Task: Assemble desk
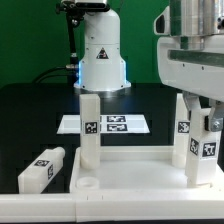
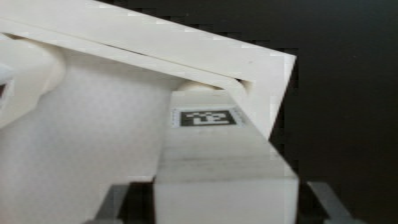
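The white desk tabletop lies flat at the front of the table. One leg stands upright on its left far corner and a second leg stands at the right. My gripper is shut on a third leg, held upright at the tabletop's right near corner. In the wrist view the gripper clamps this tagged leg, whose far end meets the tabletop's corner. A fourth leg lies loose at the exterior view's left.
The marker board lies flat behind the tabletop. The robot's white base stands at the back. An open round socket shows at the tabletop's near left corner.
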Robot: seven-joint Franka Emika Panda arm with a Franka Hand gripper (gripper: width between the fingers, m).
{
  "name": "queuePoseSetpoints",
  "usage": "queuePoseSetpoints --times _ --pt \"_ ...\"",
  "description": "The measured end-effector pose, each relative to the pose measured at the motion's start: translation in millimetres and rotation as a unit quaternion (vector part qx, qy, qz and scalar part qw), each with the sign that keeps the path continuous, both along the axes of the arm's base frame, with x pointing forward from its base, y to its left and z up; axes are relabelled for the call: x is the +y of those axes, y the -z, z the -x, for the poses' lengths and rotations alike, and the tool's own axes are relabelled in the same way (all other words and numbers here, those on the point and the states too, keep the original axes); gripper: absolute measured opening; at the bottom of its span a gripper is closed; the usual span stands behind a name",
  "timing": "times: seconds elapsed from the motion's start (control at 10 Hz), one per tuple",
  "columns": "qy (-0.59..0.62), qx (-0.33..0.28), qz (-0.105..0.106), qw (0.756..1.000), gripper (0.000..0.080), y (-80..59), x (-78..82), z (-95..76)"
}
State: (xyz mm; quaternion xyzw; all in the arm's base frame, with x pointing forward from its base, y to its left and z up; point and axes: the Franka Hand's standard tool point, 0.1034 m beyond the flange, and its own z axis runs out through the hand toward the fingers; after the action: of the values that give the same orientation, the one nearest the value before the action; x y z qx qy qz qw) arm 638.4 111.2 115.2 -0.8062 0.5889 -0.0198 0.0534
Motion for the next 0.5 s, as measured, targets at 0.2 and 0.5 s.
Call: queuePoseSetpoints --times 0.2,0.5 --pt "-0.215 -0.021 0.03 0.976 0.047 -2.6 1.7 -3.8" --pt "-0.378 -0.028 0.048 0.924 0.0636 -2.4 -1.7 -4.6"
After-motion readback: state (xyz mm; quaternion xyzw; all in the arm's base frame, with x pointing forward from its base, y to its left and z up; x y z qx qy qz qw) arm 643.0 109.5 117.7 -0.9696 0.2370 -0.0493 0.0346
